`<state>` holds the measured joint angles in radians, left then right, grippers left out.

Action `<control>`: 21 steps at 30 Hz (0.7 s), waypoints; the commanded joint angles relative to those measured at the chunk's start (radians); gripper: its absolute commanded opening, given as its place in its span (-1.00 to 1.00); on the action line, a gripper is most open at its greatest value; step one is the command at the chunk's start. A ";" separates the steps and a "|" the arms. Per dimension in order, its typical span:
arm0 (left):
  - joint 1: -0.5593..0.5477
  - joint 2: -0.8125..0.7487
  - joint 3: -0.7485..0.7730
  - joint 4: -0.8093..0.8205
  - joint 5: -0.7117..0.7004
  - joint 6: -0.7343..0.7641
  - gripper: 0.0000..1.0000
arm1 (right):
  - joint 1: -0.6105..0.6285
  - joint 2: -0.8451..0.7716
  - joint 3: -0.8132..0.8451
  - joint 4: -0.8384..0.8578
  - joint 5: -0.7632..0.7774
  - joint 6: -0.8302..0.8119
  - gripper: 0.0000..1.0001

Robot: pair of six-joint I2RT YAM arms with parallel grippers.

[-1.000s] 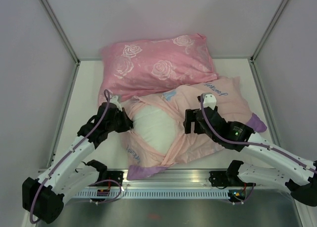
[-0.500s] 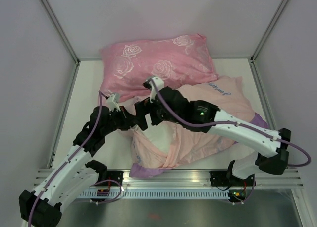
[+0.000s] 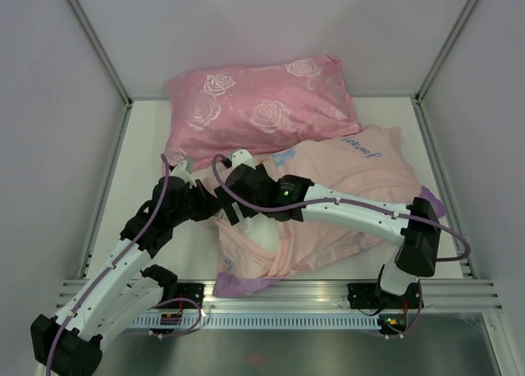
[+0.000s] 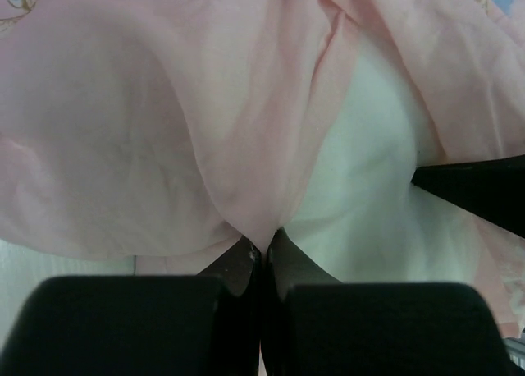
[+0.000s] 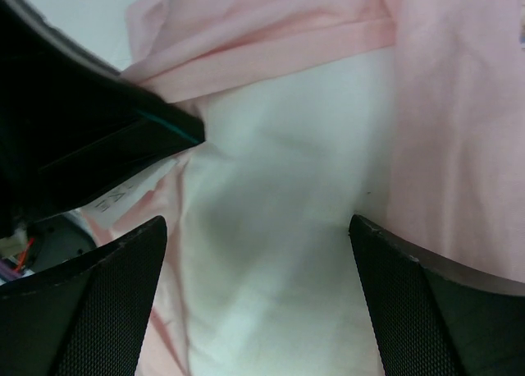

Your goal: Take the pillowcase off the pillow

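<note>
Pink pillowcase (image 4: 123, 130) was clamped in your left end effector (image 4: 262, 257), right end effector (image 5: 256, 224) apart above the pillow (image 4: 369, 187); a jerk could slip it.

Bare table (image 3: 141, 142) left of the pillowcase (image 3: 365, 179); rose pillow (image 3: 254, 109) tight behind; right arm (image 3: 353, 211) across its open mouth.

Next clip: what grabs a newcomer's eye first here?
The big rose-patterned pink pillow lies at the back of the table, and in front of it the pale pink pillowcase is peeled open around a white pillow. At that opening the left gripper pinches a fold of the case, while the right gripper hangs open over the white pillow.
</note>
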<state>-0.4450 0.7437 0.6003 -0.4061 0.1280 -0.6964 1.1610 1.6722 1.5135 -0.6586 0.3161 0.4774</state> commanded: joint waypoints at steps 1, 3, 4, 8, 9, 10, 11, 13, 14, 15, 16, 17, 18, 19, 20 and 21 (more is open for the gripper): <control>-0.001 -0.009 0.035 -0.039 -0.039 -0.026 -0.95 | -0.009 0.049 0.024 -0.038 0.124 -0.017 0.96; -0.001 -0.007 0.036 -0.049 -0.048 -0.026 -0.95 | -0.009 0.081 0.020 -0.036 0.129 -0.032 0.96; -0.001 -0.003 0.038 -0.057 -0.057 -0.028 -0.95 | -0.011 0.105 0.013 -0.027 0.124 -0.037 0.96; -0.001 0.037 0.068 -0.154 -0.123 -0.060 -0.95 | -0.009 0.175 -0.001 -0.009 0.167 -0.020 0.96; -0.001 0.040 0.073 -0.164 -0.139 -0.066 -0.95 | -0.009 0.187 -0.003 0.002 0.181 -0.016 0.96; -0.001 0.045 0.075 -0.169 -0.154 -0.077 -0.95 | -0.011 0.210 -0.022 0.016 0.195 -0.010 0.95; -0.001 0.048 0.076 -0.177 -0.165 -0.081 -0.95 | -0.011 0.219 -0.032 0.036 0.216 -0.003 0.82; -0.001 0.048 0.079 -0.181 -0.168 -0.086 -0.95 | -0.017 0.242 -0.059 0.054 0.241 0.019 0.09; -0.001 0.048 0.082 -0.184 -0.169 -0.086 -0.95 | -0.021 0.245 -0.071 0.077 0.245 0.027 -0.25; -0.001 0.046 0.088 -0.197 -0.182 -0.084 -0.95 | -0.024 0.242 -0.100 0.088 0.256 0.032 -0.85; -0.001 0.045 0.093 -0.204 -0.191 -0.087 -0.95 | -0.033 0.236 -0.114 0.091 0.264 0.052 -0.99; -0.001 0.045 0.102 -0.212 -0.224 -0.089 -0.95 | -0.037 0.225 -0.130 0.103 0.270 0.059 -1.00; -0.001 0.046 0.108 -0.221 -0.243 -0.091 -0.95 | -0.037 0.213 -0.160 0.103 0.271 0.063 -0.99; -0.001 0.051 0.116 -0.233 -0.261 -0.095 -0.95 | -0.037 0.174 -0.177 0.106 0.264 0.072 -0.99; -0.001 0.057 0.139 -0.244 -0.309 -0.101 -0.95 | -0.037 0.152 -0.196 0.117 0.256 0.076 -0.99; -0.001 0.077 0.154 -0.260 -0.335 -0.106 -0.95 | -0.038 0.097 -0.237 0.120 0.245 0.084 -0.99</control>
<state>-0.4454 0.7994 0.6781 -0.6064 -0.0830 -0.7650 1.1515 1.8122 1.3800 -0.4500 0.5503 0.5232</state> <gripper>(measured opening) 0.029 0.045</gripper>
